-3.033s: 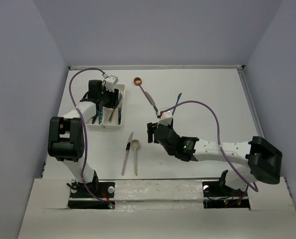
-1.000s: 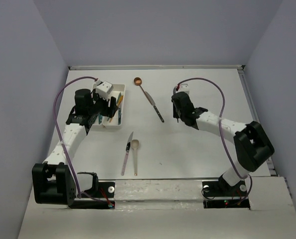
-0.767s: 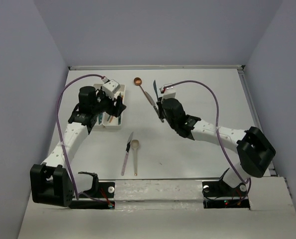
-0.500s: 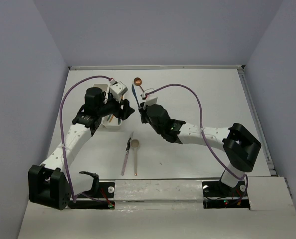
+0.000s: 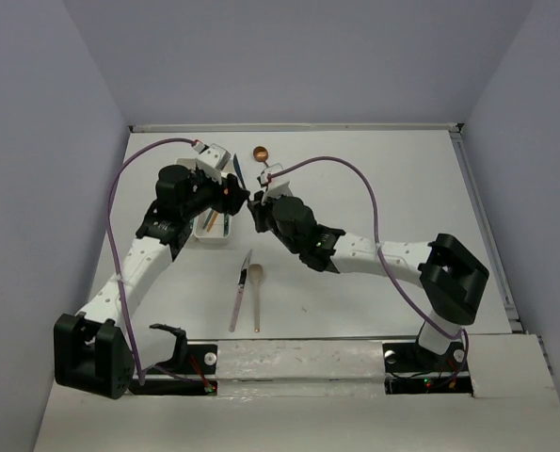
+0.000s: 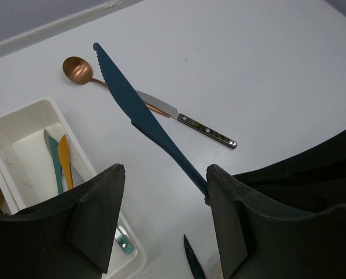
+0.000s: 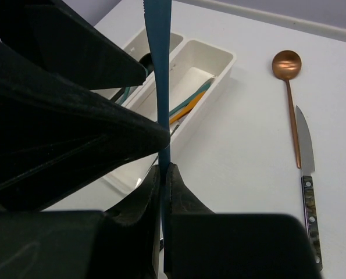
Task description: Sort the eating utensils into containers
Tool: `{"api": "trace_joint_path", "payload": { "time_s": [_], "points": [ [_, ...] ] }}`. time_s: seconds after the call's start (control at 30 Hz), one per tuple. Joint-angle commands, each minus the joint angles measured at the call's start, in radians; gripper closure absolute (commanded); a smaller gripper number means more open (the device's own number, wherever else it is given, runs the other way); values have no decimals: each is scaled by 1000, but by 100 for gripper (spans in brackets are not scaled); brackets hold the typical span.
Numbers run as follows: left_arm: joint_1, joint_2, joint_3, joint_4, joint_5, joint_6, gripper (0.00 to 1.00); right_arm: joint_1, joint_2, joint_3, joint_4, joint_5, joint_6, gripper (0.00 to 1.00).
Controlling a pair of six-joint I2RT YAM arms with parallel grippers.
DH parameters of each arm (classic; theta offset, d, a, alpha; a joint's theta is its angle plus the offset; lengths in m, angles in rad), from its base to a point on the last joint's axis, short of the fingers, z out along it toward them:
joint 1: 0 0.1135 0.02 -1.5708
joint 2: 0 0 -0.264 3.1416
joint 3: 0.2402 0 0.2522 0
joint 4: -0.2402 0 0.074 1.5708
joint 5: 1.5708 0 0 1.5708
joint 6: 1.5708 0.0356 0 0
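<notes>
Now, handover spot, above the table (image 6: 248,58) just beside the trays (image 6: 30,160). Your right gripper (image 7: 163,174) is clenched on the teal knife (image 6: 143,116) at its handle end, blade jutting up and away (serrated edge visible). Your left gripper (image 6: 164,174) is spread, with a finger either side of the handle, touching nothing as far as I can tell.

Risks:
- If you let go on the right before the left bites, the knife drops, likely onto bare table rather than into the trays.
- A slim handle pinched off-centre may swivel in the grip.
- The two grippers sit very close, so a hasty closing move could knock them together.

The copper spoon (image 6: 79,68) lies well apart, no concern.
</notes>
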Motion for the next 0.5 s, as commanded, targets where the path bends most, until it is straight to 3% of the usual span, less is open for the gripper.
{"api": "trace_joint_path", "payload": {
  "time_s": [0.0, 0.37, 0.47],
  "points": [
    [0, -50, -26, 140, -32, -67, 33, 13, 10, 49, 75, -19, 5, 100],
    [0, 36, -19, 99, 34, -119, 49, 13, 2, 45, 87, -31, 19, 100],
    [0, 61, -19, 99, 75, -140, 57, 13, 15, 52, 87, -32, 22, 100]
  ]
}}
